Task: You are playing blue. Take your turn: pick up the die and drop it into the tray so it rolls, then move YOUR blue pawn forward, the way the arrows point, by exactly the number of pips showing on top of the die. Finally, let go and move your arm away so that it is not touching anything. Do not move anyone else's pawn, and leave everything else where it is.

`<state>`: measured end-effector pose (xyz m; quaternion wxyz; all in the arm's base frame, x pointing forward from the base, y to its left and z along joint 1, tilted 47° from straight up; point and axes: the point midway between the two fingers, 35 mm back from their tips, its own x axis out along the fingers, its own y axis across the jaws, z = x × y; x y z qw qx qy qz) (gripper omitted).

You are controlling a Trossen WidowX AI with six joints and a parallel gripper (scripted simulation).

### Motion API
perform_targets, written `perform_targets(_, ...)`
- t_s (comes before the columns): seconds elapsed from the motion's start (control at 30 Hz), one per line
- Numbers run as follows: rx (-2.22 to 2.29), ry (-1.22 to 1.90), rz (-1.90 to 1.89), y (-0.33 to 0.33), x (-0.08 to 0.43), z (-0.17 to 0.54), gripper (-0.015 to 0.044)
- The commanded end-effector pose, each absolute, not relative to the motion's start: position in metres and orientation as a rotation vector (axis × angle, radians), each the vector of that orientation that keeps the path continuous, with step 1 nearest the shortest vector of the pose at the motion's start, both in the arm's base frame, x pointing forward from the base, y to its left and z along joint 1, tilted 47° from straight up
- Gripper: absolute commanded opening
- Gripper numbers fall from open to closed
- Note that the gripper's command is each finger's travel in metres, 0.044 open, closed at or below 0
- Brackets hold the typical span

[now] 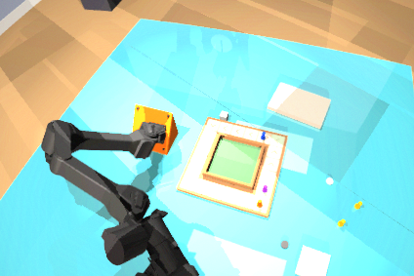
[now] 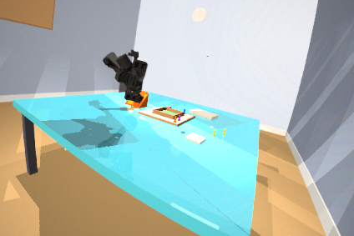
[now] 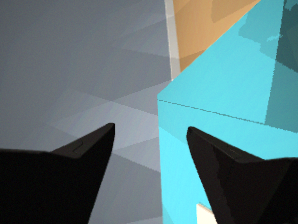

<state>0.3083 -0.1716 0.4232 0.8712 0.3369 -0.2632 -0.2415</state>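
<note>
My gripper (image 3: 151, 130) is open, with nothing between its fingertips in the wrist view. The arm is raised above the table at the left, away from the board. The die (image 1: 224, 115), a small pale cube, lies on the table just outside the board's back left edge; its pips are too small to read. The blue pawn (image 1: 263, 136) (image 2: 184, 111) stands upright on the back right part of the white board (image 1: 192, 180) (image 2: 147, 113). The brown-walled tray (image 1: 228, 182) (image 2: 164, 115) with a green floor sits at the board's middle and looks empty. The board's arrows are not readable.
A purple pawn (image 1: 265, 188) and an orange pawn (image 1: 260, 204) stand on the board's front right. Two yellow pawns (image 1: 358, 205) (image 1: 341, 222), a white round piece (image 1: 329, 180), a grey disc (image 1: 284, 244), a beige slab (image 1: 299, 105) and a white block (image 1: 312, 260) lie around it.
</note>
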Motion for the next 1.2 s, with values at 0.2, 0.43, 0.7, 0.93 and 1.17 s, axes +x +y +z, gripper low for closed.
perform_targets(0.2,0.751,-0.049,-0.493,-0.109,0.401,0.299,0.0275)
perform_targets(0.43,0.692,0.299,-0.485,-0.045,0.424,0.208,0.0275)
perform_targets(0.7,0.545,0.730,-0.491,0.038,0.410,0.096,0.0275)
perform_targets(0.93,0.294,1.078,-0.511,0.099,0.353,0.009,0.0275)
perform_targets(1.17,-0.093,1.352,-0.565,0.131,0.268,-0.053,0.0275)
